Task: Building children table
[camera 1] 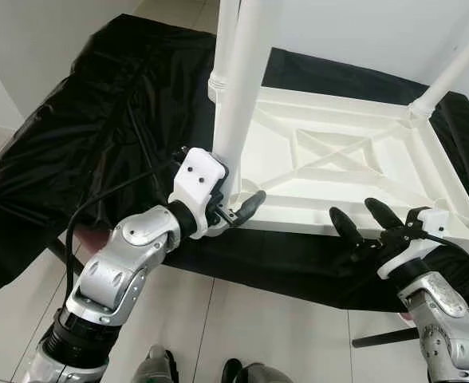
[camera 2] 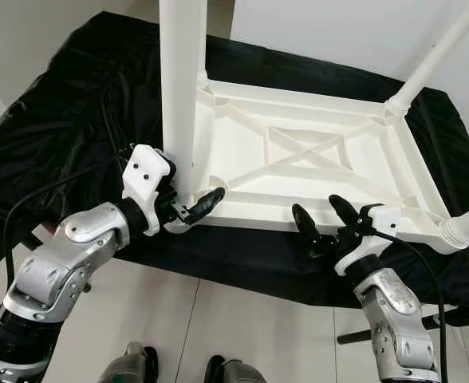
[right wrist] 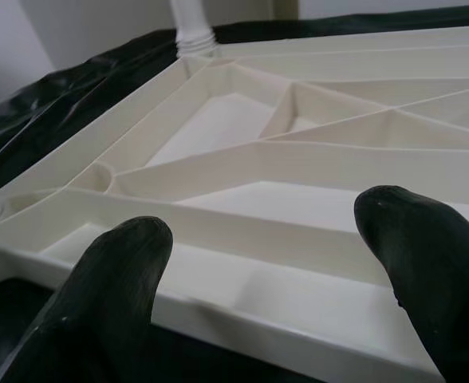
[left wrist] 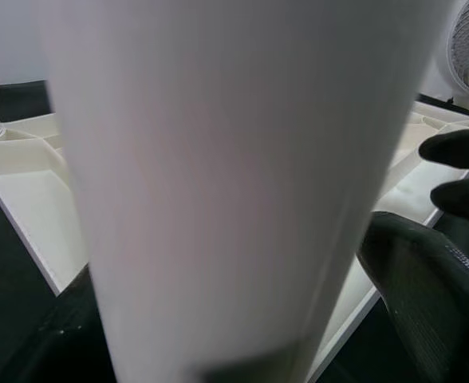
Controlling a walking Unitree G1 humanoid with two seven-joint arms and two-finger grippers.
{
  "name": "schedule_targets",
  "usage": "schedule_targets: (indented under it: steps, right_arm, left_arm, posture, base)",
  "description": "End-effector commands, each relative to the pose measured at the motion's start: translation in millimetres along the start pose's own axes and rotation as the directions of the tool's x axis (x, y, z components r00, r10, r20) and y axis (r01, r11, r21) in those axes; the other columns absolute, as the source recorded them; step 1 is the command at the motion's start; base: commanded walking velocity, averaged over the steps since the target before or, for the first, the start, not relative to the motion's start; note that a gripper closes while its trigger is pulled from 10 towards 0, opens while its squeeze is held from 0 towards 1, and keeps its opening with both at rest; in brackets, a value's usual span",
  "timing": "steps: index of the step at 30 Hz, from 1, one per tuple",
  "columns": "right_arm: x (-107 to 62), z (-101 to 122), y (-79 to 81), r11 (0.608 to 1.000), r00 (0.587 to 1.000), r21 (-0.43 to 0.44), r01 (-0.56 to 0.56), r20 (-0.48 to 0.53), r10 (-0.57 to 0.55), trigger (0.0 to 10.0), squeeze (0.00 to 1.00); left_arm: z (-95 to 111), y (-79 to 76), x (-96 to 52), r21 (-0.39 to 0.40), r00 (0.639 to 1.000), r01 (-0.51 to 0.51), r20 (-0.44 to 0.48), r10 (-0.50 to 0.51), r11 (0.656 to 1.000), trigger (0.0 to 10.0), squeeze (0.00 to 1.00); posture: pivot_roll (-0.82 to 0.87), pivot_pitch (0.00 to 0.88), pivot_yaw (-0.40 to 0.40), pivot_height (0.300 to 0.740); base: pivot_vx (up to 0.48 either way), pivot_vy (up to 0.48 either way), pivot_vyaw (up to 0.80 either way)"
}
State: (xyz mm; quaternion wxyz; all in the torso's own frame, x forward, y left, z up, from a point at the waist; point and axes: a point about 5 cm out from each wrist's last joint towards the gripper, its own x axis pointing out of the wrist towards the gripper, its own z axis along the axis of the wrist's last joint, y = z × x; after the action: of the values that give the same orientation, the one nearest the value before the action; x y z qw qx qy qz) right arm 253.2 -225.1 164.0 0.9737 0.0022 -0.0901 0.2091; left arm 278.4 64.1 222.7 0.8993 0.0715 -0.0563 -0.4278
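Fitting step: seating a white leg (camera 2: 180, 104) into the near-left corner socket of the upturned white tabletop (camera 2: 322, 171); judged well along, since three other legs already stand in their corners.
Black sheet (camera 2: 67, 120): spread under the tabletop, draped over a raised surface and hanging toward the pale tiled floor (camera 2: 218, 319).
Left gripper (camera 2: 188, 203): at the near-left corner, black fingers (camera 1: 249, 206) wrapped around the base of the leg, jaws pinching it low, just above the socket.
Leg in hand: upright, rising out of the top of the head views; up close across the left wrist view as a pale blurred column (left wrist: 218, 183).
Far-left leg (camera 1: 225, 40): standing in its corner, just behind the held one.
Tabletop: upside down, ribbed underside with a diagonal cross brace showing, lying flat on the sheet.
Right gripper (camera 2: 324, 219): just off the near long edge of the tabletop, toward the right, jaws spread, holding nothing; both fingertips (right wrist: 119, 255) hovering near the rim, contact not certain.
Far-right leg (camera 2: 434, 60): slanting up and out of its corner.
Near-right leg (camera 2: 467, 227): its ribbed collar at the corner socket.
Next move, as a guess: pressing or twisting the held leg fully home while the right gripper steadies the rim against sliding on the slick sheet.
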Motion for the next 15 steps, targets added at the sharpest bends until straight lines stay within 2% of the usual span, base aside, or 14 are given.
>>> schedule_targets:
  steps: [1, 6, 11, 12, 14, 15]
  right_arm:
    - [-2.8, -2, 2.7, 0.999, 0.999, 0.012, -0.035, -0.023, 0.036, 10.0, 0.00]
    - [-2.1, -1, 6.2, 0.998, 0.998, 0.007, -0.064, -0.026, 0.064, 10.0, 0.00]
    - [-1.9, 0, 7.7, 0.998, 0.998, 0.013, -0.064, -0.020, 0.065, 10.0, 0.00]
    - [-2.6, 1, 9.4, 0.998, 0.998, 0.017, -0.067, -0.019, 0.067, 10.0, 0.00]
    - [-2.6, 1, 9.4, 0.998, 0.998, 0.017, -0.067, -0.019, 0.067, 10.0, 0.00]
    - [-3.4, 1, 11.3, 0.997, 0.997, 0.023, -0.072, -0.019, 0.073, 10.0, 0.00]
  left_arm:
    - [2, -15.1, 10.2, 0.001, 0.997, 0.072, 0.017, -0.072, 0.997, 10.0, 0.00]
    - [8, -24.1, 25.5, -0.004, 0.993, 0.109, 0.050, -0.108, 0.994, 10.0, 0.00]
    - [11, -28.3, 33.2, -0.013, 0.990, 0.123, 0.065, -0.122, 0.992, 10.0, 0.00]
    - [13, -31.2, 39.6, -0.017, 0.989, 0.131, 0.074, -0.129, 0.991, 10.0, 0.00]
    - [13, -31.2, 39.6, -0.017, 0.989, 0.131, 0.074, -0.129, 0.991, 10.0, 0.00]
    - [14, -33.4, 46.2, -0.027, 0.988, 0.135, 0.084, -0.133, 0.990, 10.0, 0.00]
  posture:
    - [0.09, 0.181, -0.099, 0.740]
    - [0.08, 0.184, -0.084, 0.740]
    - [0.08, 0.185, -0.082, 0.740]
    - [0.08, 0.187, -0.078, 0.740]
    - [0.08, 0.187, -0.078, 0.740]
    - [0.08, 0.189, -0.074, 0.740]
  base:
    - [0.000, 0.000, 0.00]
    - [0.000, 0.000, 0.00]
    - [0.000, 0.000, 0.00]
    - [0.000, 0.000, 0.00]
    - [0.000, 0.000, 0.00]
    - [0.000, 0.000, 0.00]
